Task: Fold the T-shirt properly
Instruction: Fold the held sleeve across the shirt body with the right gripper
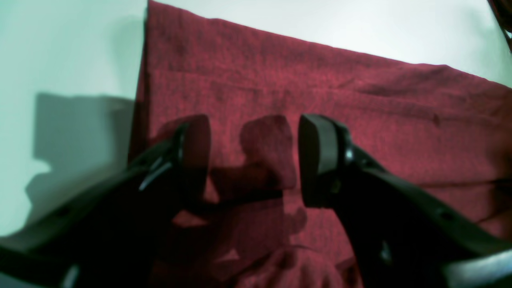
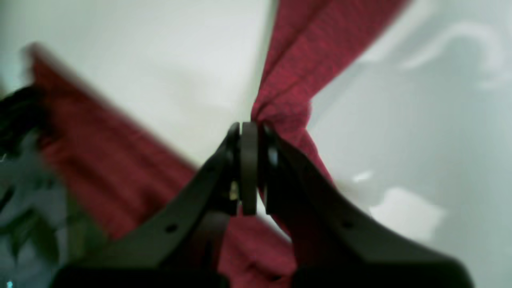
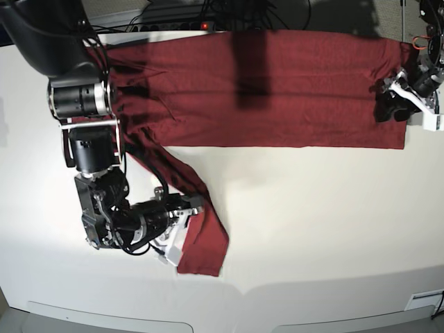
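The dark red T-shirt point(image 3: 277, 90) lies spread flat along the back of the white table point(image 3: 319, 222). One long sleeve point(image 3: 205, 232) trails forward at the left. My right gripper point(image 3: 189, 214) is shut on that sleeve. In the right wrist view the jaws point(image 2: 250, 134) pinch a bunched fold of the red cloth point(image 2: 296, 60) and hold it off the table. My left gripper point(image 3: 387, 104) hovers over the shirt's right end. In the left wrist view it point(image 1: 254, 160) stands open above the flat cloth point(image 1: 320, 80), with nothing between its fingers.
Cables and a power strip point(image 3: 201, 24) run along the table's back edge. A white fixture point(image 3: 431, 121) sits at the far right by the left arm. The right arm's bulky links hang above the shirt's left end.
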### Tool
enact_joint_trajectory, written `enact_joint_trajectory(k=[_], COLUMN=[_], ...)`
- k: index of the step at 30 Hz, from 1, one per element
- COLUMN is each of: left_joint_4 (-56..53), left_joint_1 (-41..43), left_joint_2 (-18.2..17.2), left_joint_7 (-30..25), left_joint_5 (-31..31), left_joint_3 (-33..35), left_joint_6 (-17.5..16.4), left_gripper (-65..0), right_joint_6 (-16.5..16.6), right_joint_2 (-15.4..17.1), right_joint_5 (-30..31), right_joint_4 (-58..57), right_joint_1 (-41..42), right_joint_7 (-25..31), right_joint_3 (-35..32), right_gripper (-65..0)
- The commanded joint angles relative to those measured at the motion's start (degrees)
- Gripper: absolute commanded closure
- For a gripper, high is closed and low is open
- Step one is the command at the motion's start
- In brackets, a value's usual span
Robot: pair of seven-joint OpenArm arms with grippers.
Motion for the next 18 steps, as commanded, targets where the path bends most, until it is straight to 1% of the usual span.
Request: enact_joint_trajectory(k=[1,4,8,15,18], left_joint_4=[0.96,0.96,0.96,0.96,0.96], left_joint_1=[-0.33,-0.33,-0.33,-0.33,-0.33], left_joint_2=[-1.07,-1.11,-1.09,-1.09,-1.09], left_joint_7=[-1.38,-1.31,-1.36,-1.31,-1.33], left_joint_5=[-1.03,-1.01,-1.03,-1.01,-1.01], left_joint_3=[-0.44,-0.44,-0.44,-0.44,-0.44], left_joint_6=[-0.28,-0.26,-0.26,-0.26,-0.26], left_gripper=[-34.0,-34.0,-34.0,-34.0,-34.0], right_joint_6=[0.28,0.28,0.28,0.28,0.28], right_joint_2=[-0.37,-0.50,-1.27,-1.22,-1.22], right_joint_5=[2.21,6.16,11.69,21.53,23.76], right_joint_4=[2.34,5.25,9.99,25.44,31.32], right_joint_1=[1.14,-2.32,-7.26,-16.04,-19.50], right_joint_7=[-0.96,-1.70,-5.70,-10.95,-11.91], right_joint_3=[-0.04,-2.47,-5.62,-7.69,-8.11], right_gripper=[0.0,0.0,0.0,0.0,0.0])
